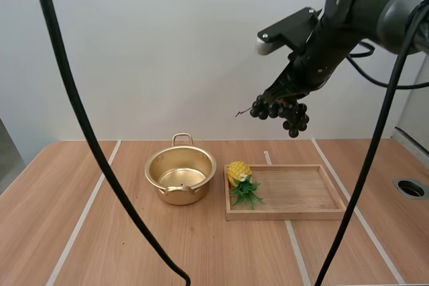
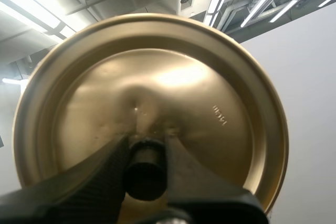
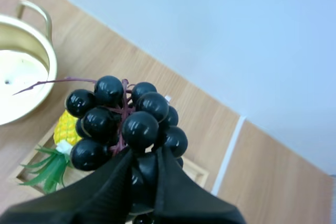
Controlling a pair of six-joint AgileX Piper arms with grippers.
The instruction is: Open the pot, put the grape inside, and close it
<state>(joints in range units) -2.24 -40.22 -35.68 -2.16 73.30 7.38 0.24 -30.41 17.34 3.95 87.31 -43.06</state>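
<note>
High view: the right gripper [image 1: 285,98] grips the grapes [image 1: 281,110] high above the wooden tray [image 1: 288,214]; berries hide its tips. The open pot [image 1: 151,169] stands beside the tray.

Left wrist view: the left gripper [image 2: 145,156] pinches the knob [image 2: 144,174] of the lid [image 2: 184,93], whose lower edge is cut off.

Right wrist view: the grapes half hide a toy pineapple [image 3: 67,127].

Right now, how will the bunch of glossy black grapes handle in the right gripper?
Bunch of glossy black grapes: probably slippery, berries shine. Likely floppy, berries on thin reddish stems hanging from the right gripper. Round, so may roll if dropped.
</note>
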